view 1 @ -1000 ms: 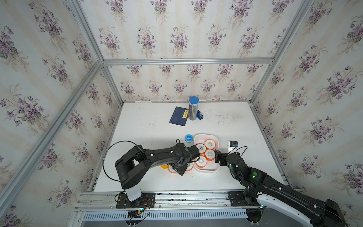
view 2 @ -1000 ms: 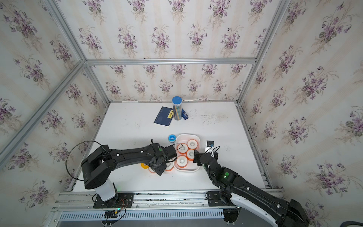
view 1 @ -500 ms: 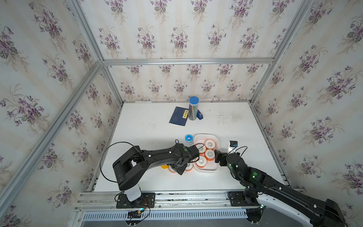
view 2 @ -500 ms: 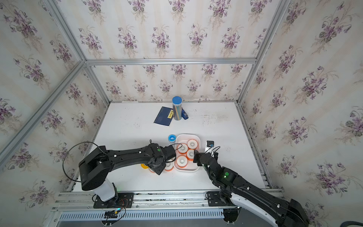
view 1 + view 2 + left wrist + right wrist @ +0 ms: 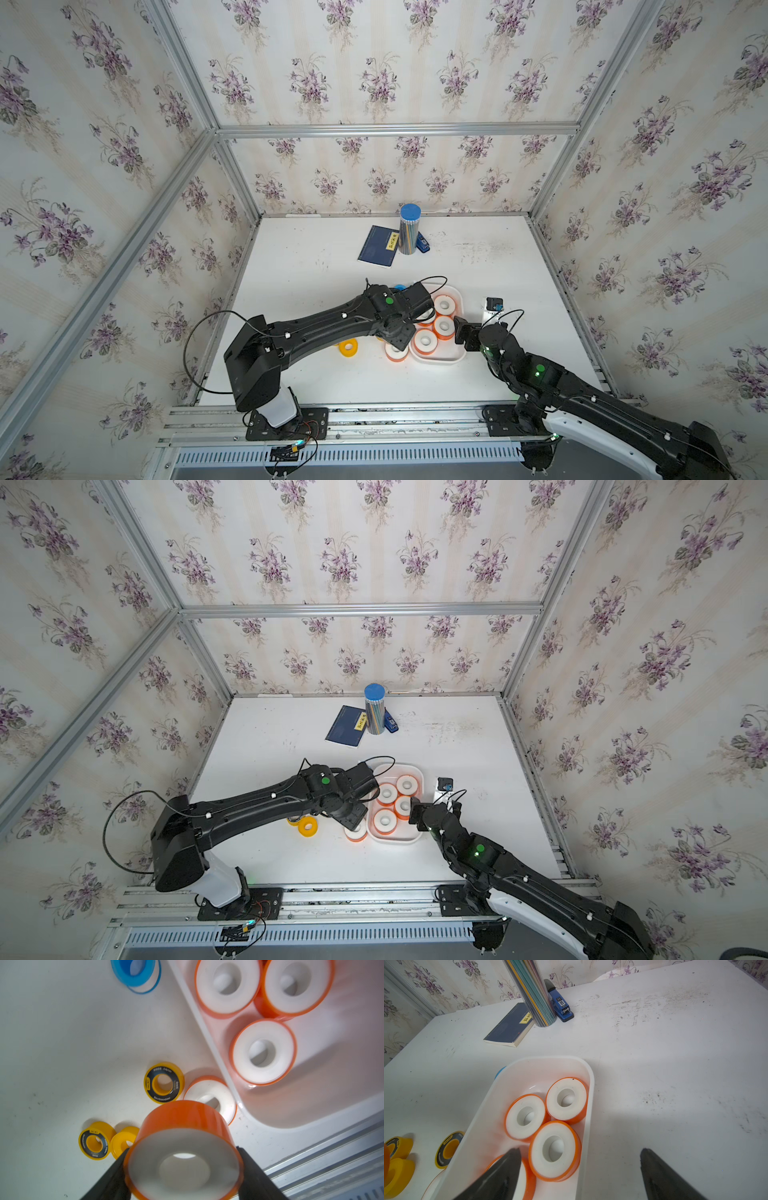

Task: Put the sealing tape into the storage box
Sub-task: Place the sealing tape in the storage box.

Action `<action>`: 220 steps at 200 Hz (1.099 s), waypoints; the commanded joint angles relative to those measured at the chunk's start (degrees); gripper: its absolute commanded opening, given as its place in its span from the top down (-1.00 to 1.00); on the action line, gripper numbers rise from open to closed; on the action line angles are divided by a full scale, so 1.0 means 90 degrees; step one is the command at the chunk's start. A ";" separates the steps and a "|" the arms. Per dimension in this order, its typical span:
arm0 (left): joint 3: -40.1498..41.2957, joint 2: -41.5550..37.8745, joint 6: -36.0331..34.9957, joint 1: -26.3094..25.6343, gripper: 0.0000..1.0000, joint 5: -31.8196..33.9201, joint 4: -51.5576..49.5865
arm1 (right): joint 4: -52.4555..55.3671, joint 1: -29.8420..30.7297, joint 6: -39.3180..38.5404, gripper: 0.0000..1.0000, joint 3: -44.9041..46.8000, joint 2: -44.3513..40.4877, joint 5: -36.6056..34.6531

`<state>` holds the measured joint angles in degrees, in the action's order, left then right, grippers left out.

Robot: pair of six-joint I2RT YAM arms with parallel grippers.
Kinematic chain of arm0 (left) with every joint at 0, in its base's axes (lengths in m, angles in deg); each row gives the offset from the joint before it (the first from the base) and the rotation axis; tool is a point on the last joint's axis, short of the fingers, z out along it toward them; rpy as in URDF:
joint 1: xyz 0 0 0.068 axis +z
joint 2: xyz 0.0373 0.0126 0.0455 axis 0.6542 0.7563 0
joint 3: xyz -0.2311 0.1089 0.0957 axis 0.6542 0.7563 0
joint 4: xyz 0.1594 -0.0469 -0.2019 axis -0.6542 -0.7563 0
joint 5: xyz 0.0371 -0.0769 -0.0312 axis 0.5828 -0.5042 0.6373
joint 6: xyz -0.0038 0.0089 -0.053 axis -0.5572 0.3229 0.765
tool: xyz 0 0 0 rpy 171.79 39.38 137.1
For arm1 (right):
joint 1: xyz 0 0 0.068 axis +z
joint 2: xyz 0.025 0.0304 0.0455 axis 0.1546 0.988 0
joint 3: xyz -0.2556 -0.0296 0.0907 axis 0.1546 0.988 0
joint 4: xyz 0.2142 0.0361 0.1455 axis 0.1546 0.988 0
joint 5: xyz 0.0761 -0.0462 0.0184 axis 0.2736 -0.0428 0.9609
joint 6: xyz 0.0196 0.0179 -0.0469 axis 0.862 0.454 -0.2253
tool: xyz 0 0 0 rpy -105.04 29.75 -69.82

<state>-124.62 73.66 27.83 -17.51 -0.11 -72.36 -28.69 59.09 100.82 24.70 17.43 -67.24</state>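
Worktop front centre: I am holding an orange-rimmed sealing tape roll clamped in the left gripper; the storage box is sitting just beside it, toward the right edge, while the right gripper is hanging spread apart.

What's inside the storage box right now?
Four orange-rimmed white rolls lie flat along the length of the storage box; its near right corner is bare. The left arm covers part of its left edge in both top views.
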 commanded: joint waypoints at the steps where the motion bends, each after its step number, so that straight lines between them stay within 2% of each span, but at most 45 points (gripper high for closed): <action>1: -0.0715 0.0540 -0.0391 0.0026 -0.32 -0.0311 -0.0058 | -0.0098 -0.0001 0.0060 -0.86 0.0010 -0.0061 -0.0056; 60: -0.3054 0.2627 -0.0682 0.0268 -0.30 -0.0903 -0.0145 | 0.0028 -0.0002 0.0176 -0.84 0.0054 -0.0293 -0.0202; 95: -0.3984 0.3376 -0.0737 0.0439 -0.29 -0.1207 -0.0191 | 0.0058 -0.0001 0.0215 -0.83 0.0130 -0.0542 -0.0257; 133: -0.4471 0.3869 -0.0650 0.0563 -0.29 -0.1418 0.0000 | 0.0085 -0.0001 0.0257 -0.82 0.0160 -0.0653 -0.0301; 166: -0.5072 0.4388 -0.0616 0.0631 -0.30 -0.1316 -0.0190 | 0.0070 -0.0001 0.0247 -0.82 0.0155 -0.0614 -0.0281; 220: -0.5174 0.4671 -0.0542 0.0727 -0.32 -0.1371 -0.0033 | 0.0051 -0.0001 0.0233 -0.82 0.0155 -0.0617 -0.0271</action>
<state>-170.43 114.60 22.43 -11.10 -12.00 -72.45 -28.15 59.06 103.01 26.05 12.12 -69.10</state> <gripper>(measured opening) 0.684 0.912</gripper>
